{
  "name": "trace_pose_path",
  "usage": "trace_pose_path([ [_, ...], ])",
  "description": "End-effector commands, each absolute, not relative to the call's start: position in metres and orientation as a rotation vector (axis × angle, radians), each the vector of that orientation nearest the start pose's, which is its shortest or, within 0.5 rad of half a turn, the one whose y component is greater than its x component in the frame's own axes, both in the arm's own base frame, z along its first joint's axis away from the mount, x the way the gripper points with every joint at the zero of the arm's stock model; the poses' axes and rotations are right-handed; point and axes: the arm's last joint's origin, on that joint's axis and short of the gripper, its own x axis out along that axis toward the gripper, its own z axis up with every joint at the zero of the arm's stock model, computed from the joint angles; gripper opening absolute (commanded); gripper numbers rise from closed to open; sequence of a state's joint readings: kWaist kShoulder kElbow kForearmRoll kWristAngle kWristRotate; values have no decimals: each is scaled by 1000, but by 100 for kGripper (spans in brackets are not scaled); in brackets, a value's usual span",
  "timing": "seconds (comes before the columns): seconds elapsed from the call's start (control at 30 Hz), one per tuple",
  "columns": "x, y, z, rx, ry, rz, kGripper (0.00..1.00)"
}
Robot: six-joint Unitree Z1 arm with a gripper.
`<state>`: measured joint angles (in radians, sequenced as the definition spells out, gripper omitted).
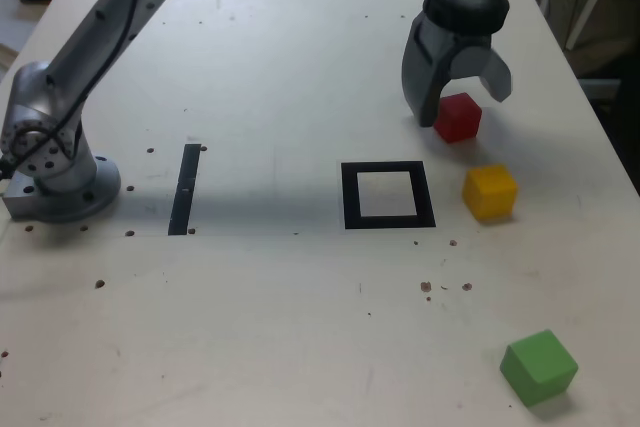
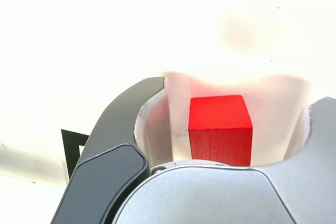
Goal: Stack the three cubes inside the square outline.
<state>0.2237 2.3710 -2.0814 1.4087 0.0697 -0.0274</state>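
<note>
The jaws (image 1: 464,99) stand wide, one finger on each side of the red cube (image 1: 458,118). In the wrist view, pale gaps separate the cube's sides from both fingers; the cube is not gripped. It sits on the desk (image 1: 270,317), beyond the yellow cube (image 1: 490,193) in the exterior view.

Orientation, red cube: flat base down, sides of similar length, so neither direction serves as a long axis. In the exterior view it is slightly turned. In the wrist view one side face and the top face show, and the edge between them runs nearly level across the span from finger to finger.

Orientation, yellow cube: flat on the desk, just beside the square outline (image 1: 351,196), to its right in the exterior view. Its edges are turned slightly from those of the outline. Its sides also look equal.

Orientation, green cube (image 1: 539,368): flat on the desk, nearest the exterior view's bottom right, well apart from the other two. It is turned more clearly, its top edges running diagonally in that view.

Square outline: its near and far bars run almost level across the exterior view; its pale centre is exposed. The black strip (image 1: 185,190), well to its left in that view, has its long axis running from near to far, leaning slightly.
</note>
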Motion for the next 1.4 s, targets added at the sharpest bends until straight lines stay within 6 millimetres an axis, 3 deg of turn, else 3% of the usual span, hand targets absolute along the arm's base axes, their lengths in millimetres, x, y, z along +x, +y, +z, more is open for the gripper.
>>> trace_pose_path([
  [0.0, 450, 107, 220, -155, 1698, 245, 78],
  [0.53, 456, 105, 211, -165, 1681, 234, 37],
  [1.03, 453, 92, 227, -126, 1652, 200, 33],
  [1.37, 410, 66, 255, -61, 1665, 146, 33],
])
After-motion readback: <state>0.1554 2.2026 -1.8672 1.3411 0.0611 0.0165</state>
